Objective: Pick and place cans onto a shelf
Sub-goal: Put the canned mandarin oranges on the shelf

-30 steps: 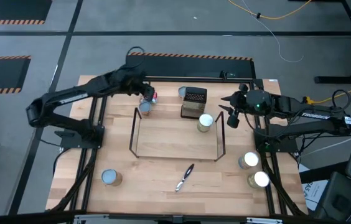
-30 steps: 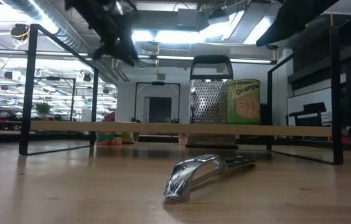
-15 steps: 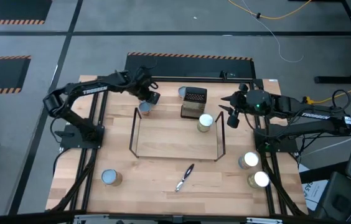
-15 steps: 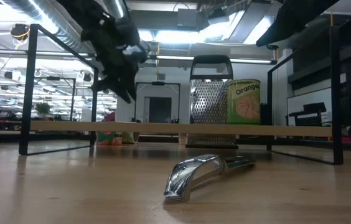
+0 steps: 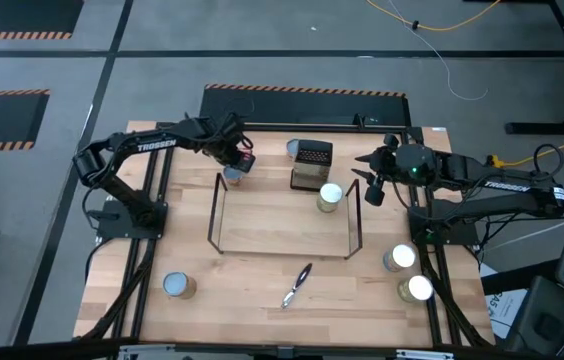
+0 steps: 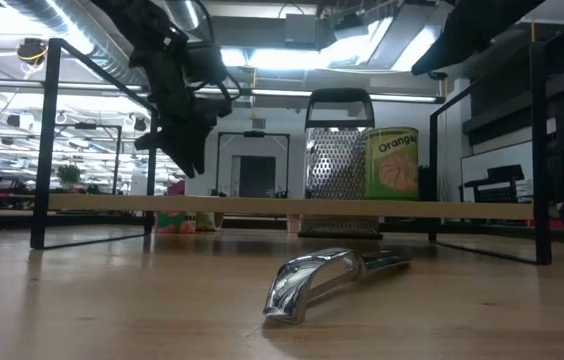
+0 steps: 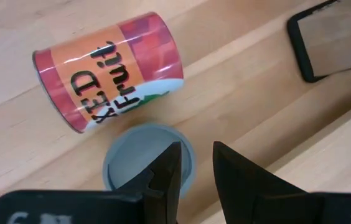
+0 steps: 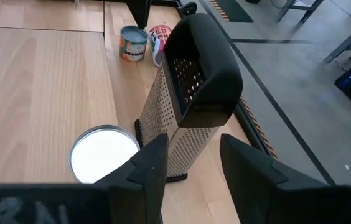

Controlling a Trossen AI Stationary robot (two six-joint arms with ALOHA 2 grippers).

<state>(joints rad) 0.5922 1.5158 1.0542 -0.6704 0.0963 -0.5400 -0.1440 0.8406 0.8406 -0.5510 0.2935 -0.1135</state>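
Blue-topped can (image 7: 149,158) stands upright on the surface beside the shelf's (image 5: 282,222) far left corner, a red can (image 7: 110,70) lying on its side next to it; rigid, smooth, likely light; grip across the round wall below the rim. Left pincer (image 7: 194,168) hovers above, slightly parted, empty. Right pincer (image 8: 191,165), parted and empty, waits by the grater (image 8: 191,93).

Grey floor (image 5: 262,40) around wooden worktop (image 5: 252,290). Orange-black hazard tape (image 5: 7,35) on floor. Yellow cable (image 5: 432,25) and white cable (image 5: 457,75) loose on floor. Ceiling strip lights (image 6: 292,58) lit. Silver ductwork (image 6: 72,45) overhead. Dark doorway (image 6: 254,175) beyond.
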